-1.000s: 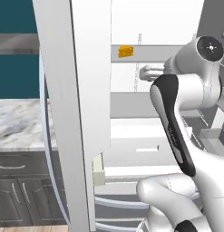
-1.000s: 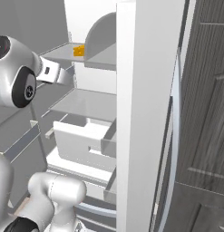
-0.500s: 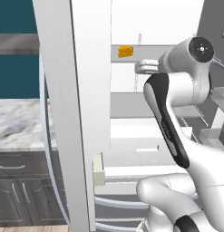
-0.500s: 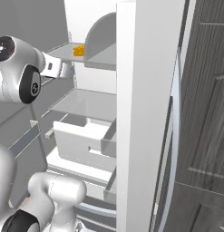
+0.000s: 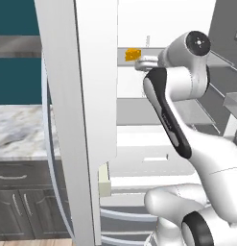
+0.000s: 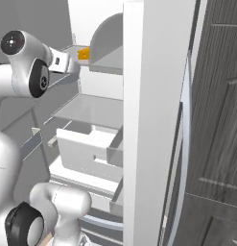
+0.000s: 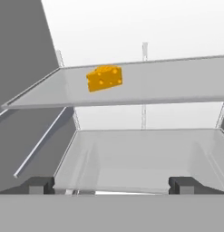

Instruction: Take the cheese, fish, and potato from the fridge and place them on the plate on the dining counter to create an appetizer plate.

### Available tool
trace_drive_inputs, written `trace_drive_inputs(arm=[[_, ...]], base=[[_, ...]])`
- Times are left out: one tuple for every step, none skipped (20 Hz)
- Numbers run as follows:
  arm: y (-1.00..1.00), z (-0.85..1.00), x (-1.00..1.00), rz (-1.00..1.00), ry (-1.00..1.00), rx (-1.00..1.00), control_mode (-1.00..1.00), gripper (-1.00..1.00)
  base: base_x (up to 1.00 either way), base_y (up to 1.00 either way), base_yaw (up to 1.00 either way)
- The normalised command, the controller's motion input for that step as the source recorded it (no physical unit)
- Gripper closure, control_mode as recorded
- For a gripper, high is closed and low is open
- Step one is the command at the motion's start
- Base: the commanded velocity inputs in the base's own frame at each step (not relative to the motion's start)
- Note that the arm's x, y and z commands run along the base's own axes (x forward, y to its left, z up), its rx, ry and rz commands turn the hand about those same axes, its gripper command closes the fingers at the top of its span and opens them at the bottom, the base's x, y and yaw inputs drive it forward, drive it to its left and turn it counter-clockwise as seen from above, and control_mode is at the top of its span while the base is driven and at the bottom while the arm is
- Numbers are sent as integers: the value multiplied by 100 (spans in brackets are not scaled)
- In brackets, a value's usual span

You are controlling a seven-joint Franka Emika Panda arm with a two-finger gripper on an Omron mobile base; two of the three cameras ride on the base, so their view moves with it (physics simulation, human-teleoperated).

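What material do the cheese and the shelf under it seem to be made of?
The cheese: a matte orange-yellow solid wedge with small round holes, so it looks like hard cheese. The shelf: a thin, smooth grey sheet with a slight sheen, maybe glass or plastic; the rendering leaves it open.

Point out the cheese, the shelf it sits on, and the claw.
cheese [image 7: 104,78], hand view, its front holed face
upper fridge shelf [image 7: 177,86], hand view, bare grey top right of the cheese
claw [image 7: 111,185], hand view, midway between its two dark, open fingertips
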Motion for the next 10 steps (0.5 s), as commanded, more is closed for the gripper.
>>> trace_drive_inputs(arm=[[9,0,47,0,0,-1,-100,-100],[7,0,45,0,0,-1,-100,-100],[8,0,39,0,0,-1,-100,-100],[9,0,39,0,0,-2,-100,-100],[9,0,41,0,0,-3,-100,-100],[11,0,43,0,0,-3,-100,-100],[16,0,44,0,0,-4,-100,-100],[16,0,47,0,0,-4,-100,-100],[14,0,47,0,0,-4,-100,-100],[13,0,48,0,0,-3,-100,-100]], base=[[0,0,0],[0,0,0],[0,0,0],[0,0,0],[0,0,0],[0,0,0],[0,0,0],[0,0,0],[0,0,0],[0,0,0]])
